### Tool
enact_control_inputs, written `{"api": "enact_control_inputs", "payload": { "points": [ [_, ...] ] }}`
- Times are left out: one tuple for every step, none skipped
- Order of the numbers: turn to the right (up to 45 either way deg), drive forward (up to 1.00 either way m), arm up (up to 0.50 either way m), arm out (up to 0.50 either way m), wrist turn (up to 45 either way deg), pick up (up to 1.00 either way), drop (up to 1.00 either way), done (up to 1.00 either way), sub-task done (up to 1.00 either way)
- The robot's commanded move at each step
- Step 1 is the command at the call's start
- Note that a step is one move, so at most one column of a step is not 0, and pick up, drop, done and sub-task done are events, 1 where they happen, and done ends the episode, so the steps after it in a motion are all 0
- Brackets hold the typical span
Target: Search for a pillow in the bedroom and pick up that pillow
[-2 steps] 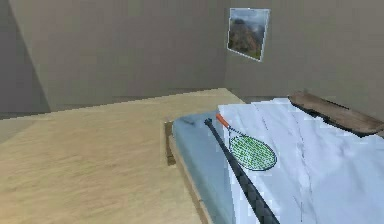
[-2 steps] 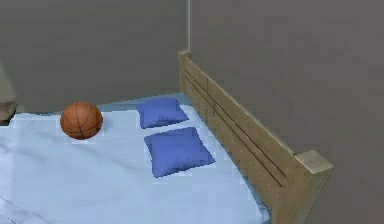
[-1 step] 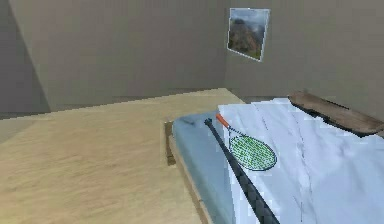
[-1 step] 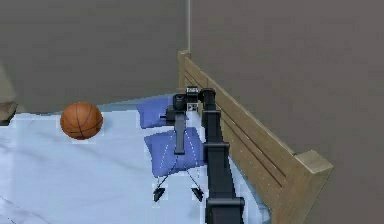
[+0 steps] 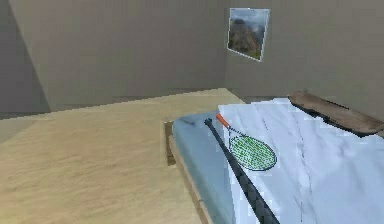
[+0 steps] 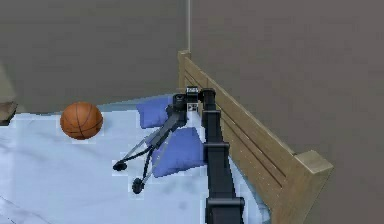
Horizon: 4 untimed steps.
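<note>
1. A blue pillow (image 6: 185, 152) lies at the centre of the arm side view, on the pale sheet of the bed (image 6: 60, 175).
2. A second pillow (image 6: 152, 110), also blue, lies just above and left of it, near the wooden headboard (image 6: 250, 140).
3. The arm (image 6: 222, 175) rises from the bottom edge just right of centre and ends beside the headboard.
4. The gripper (image 6: 129, 175) reaches down and left from the arm's far end, across the left edge of the pillow.
5. Its thin fingers (image 6: 122, 164) end over the sheet, just left of the pillow.
6. The fingers are spread apart, and the gripper holds nothing.
7. An orange ball (image 6: 81, 120) rests on the sheet at the left, well apart from the pillows.
8. In the forward view a racket (image 5: 248, 148) with green strings lies on the bed at centre right, its orange handle pointing up and left.
9. A picture (image 5: 248, 32) hangs on the wall at upper right.
10. Wooden floor (image 5: 90, 150) covers the lower left.
</note>
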Motion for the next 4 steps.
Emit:
{"api": "enact_control_inputs", "payload": {
  "points": [
    [0.0, 0.00, 0.00, 0.00, 45.0, 0.00, 0.00, 0.00, 0.00],
    [0.0, 0.00, 0.00, 0.00, 39.0, 0.00, 0.00, 0.00, 0.00],
    [0.0, 0.00, -0.30, 0.00, 0.0, 0.00, 0.00, 0.00, 0.00],
    [0.0, 0.00, 0.00, 0.00, 0.0, 1.00, 0.00, 0.00, 0.00]
  ]
}}
